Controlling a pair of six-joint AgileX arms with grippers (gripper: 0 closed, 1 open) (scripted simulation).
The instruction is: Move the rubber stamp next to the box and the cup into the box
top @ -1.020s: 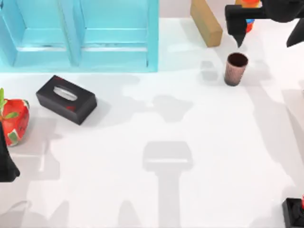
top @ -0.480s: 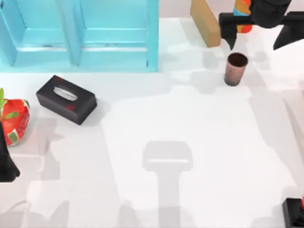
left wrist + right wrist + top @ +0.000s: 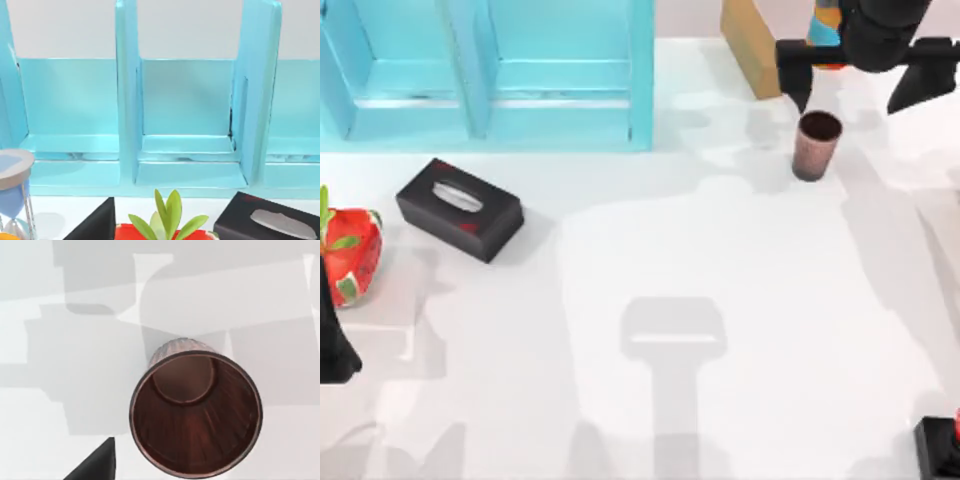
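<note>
Right gripper (image 3: 860, 85) hangs over the table's far right corner, fingers spread wide, nothing between them; one dark fingertip (image 3: 97, 462) shows in the right wrist view; the cup (image 3: 816, 145) stands upright just nearer than the gripper and slightly to its left, apart from it; its long axis is vertical, mouth up, inside dark and empty (image 3: 195, 412); judged, the coming grasp turns on a short move toward the near edge and down to straddle the rim.

Left arm (image 3: 332, 340) parked at the table's left edge, well apart from the cup; right arm plainly the nearer.

Blue box (image 3: 490, 75) along the far edge at left, its compartments bare (image 3: 187, 97); cup not yet in it.

Rubber stamp (image 3: 940, 445) sits at the near right corner, far from the box; untouched.
</note>
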